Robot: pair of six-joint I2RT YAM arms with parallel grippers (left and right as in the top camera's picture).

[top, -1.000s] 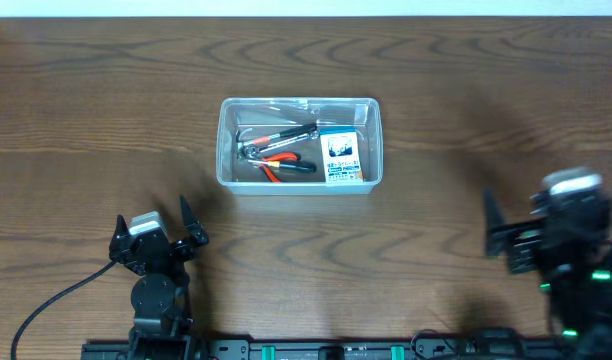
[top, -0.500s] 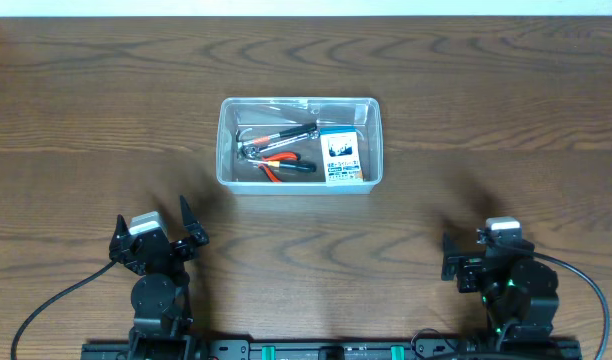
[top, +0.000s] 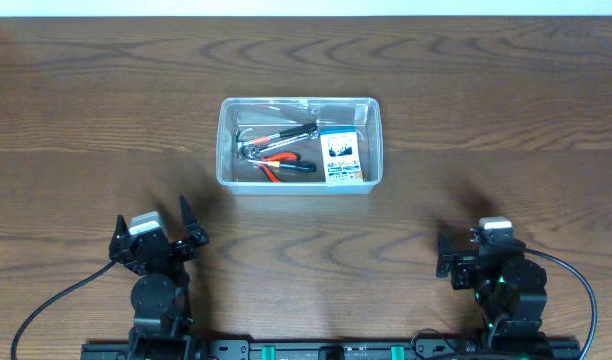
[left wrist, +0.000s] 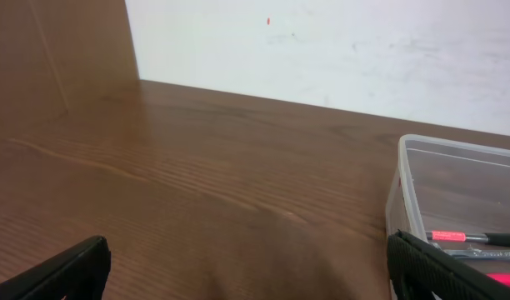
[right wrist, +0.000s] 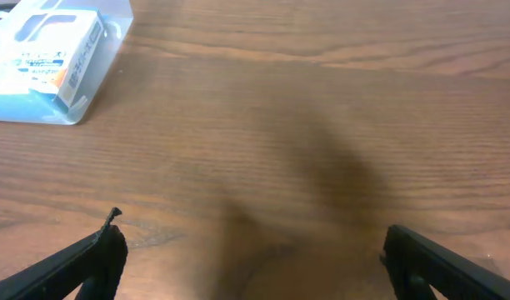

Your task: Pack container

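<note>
The right gripper (right wrist: pixel 253 257) has just pulled back from out by the right side of the table (top: pixel 506 110) and settled low at the near edge, mirroring the left gripper (left wrist: pixel 248 271), which hasn't budged; both sets of jaws stand wide apart with nothing between them. The container (top: pixel 226 150) sits mid-table, well apart from both arms, with the red-handled pliers (top: pixel 286 165), a second hand tool (top: pixel 278 135) and the blue-and-white box (top: pixel 341 158) inside (nothing loose on the wood that I can spot). To my eye the packing looks done and the arms parked.
</note>
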